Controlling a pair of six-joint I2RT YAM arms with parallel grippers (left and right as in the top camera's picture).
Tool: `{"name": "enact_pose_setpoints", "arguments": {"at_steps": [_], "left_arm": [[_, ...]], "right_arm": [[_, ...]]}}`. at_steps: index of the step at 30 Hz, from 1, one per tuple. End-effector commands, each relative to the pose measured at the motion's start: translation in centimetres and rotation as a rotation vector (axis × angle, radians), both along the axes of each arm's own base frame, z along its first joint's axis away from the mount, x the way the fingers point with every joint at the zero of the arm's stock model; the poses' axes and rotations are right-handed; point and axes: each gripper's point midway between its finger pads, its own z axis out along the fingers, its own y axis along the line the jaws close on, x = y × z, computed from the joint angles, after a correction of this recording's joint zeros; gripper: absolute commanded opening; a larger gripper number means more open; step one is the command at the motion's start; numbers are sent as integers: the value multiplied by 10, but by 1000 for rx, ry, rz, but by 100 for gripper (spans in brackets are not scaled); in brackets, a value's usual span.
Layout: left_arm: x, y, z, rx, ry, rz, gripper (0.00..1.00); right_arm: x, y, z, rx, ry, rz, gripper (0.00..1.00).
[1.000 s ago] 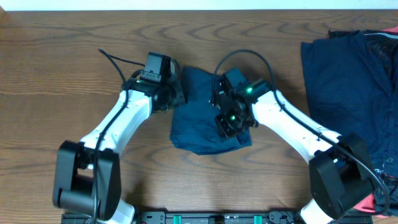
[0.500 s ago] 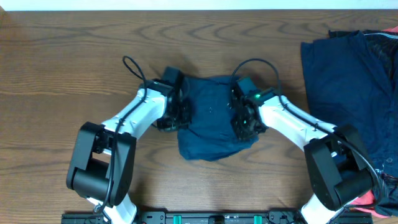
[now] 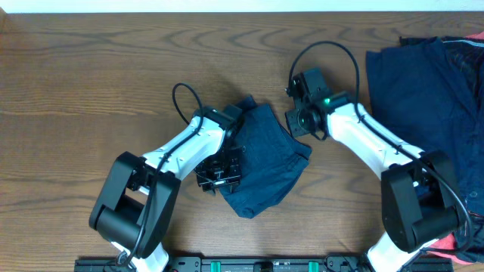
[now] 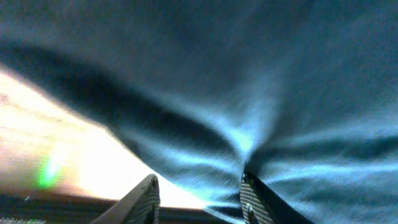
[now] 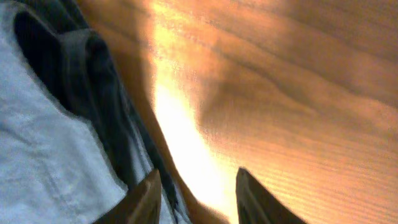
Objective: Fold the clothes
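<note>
The navy shorts (image 3: 265,162) lie bunched and folded over in the middle of the table. My left gripper (image 3: 224,169) sits at their left edge. In the left wrist view its fingers (image 4: 199,196) are apart, with navy cloth (image 4: 249,81) filling the view and a fold of it running down between them. My right gripper (image 3: 298,121) is just above the shorts' upper right corner, apart from them. In the right wrist view its fingers (image 5: 198,198) are open over bare wood, with the cloth's edge (image 5: 56,143) at the left.
A pile of dark navy clothes (image 3: 423,106) covers the table's right side, with a dark striped piece (image 3: 469,53) on it at the far right. A coral-red piece (image 3: 452,246) shows at the bottom right corner. The wooden table (image 3: 91,91) stretches to the left.
The right gripper let go of the shorts and moved up and to the right. The left gripper moved down, and the shorts shifted with it and bunched narrower.
</note>
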Motion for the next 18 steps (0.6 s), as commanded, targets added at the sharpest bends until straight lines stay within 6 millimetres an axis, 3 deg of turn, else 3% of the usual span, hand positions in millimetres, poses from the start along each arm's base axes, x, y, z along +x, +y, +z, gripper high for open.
{"name": "enact_pose_setpoints", "arguments": {"at_steps": [1, 3, 6, 11, 14, 18], "left_arm": [[14, 19, 18, 66, -98, 12, 50], [28, 31, 33, 98, -179, 20, 56], [67, 50, 63, 123, -396, 24, 73], [151, 49, 103, 30, -795, -136, 81], [180, 54, 105, 29, -884, -162, 81], [199, 70, 79, 54, -857, -122, 81]], "right_arm": [[12, 1, 58, 24, -71, -10, 41], [2, 0, 76, 30, -46, -5, 42], [-24, 10, 89, 108, 36, 31, 43], [-69, 19, 75, 168, 234, 26, 42], [-91, 21, 57, 152, 310, 12, 41], [-114, 29, 32, 140, 364, 42, 42]]}}
